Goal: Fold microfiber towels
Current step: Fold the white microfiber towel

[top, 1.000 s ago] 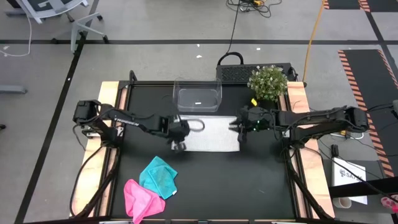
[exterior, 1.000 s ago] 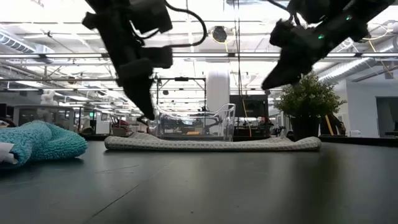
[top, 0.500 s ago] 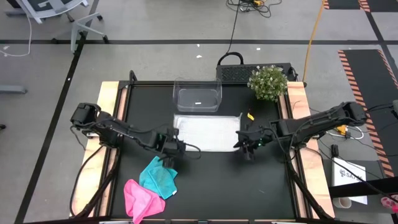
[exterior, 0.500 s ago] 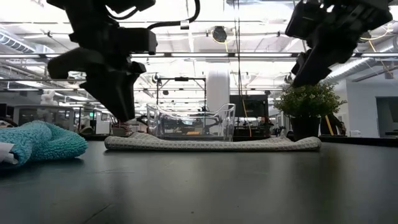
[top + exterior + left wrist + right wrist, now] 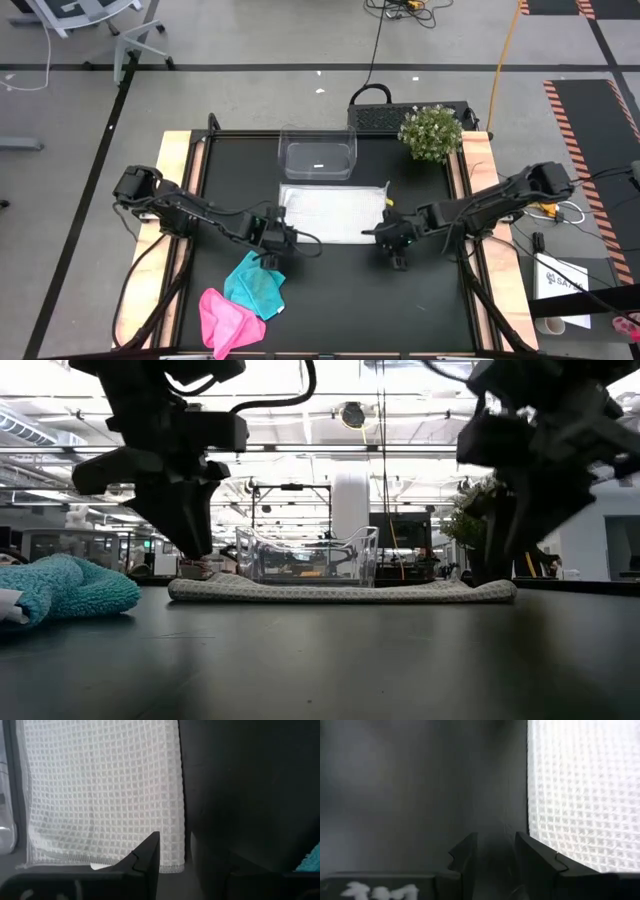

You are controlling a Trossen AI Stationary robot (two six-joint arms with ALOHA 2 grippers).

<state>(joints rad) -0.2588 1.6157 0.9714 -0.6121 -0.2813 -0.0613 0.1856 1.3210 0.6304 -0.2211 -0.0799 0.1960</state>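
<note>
The pale grey-white towel (image 5: 332, 213) lies flat on the black table, in front of the clear tub. It also shows in the low view (image 5: 340, 591) and in both wrist views (image 5: 100, 795) (image 5: 580, 795). My left gripper (image 5: 270, 243) (image 5: 175, 845) points down at the towel's near left corner, slightly open. My right gripper (image 5: 393, 240) (image 5: 496, 842) points down just off the towel's near right corner, slightly open. The teal towel (image 5: 257, 284) and the pink towel (image 5: 222, 315) lie crumpled at the near left, the teal one partly on the pink.
A clear plastic tub (image 5: 318, 155) stands at the table's far middle and a potted plant (image 5: 431, 133) at the far right. The teal towel (image 5: 60, 588) lies close to my left gripper (image 5: 192, 545). Bare black table lies near the front middle and right.
Both grippers have gone from beside the white towel's middle toward the table's near edge, to the towel's near corners. The right gripper has also come down. The white towel has stayed flat where it was.
</note>
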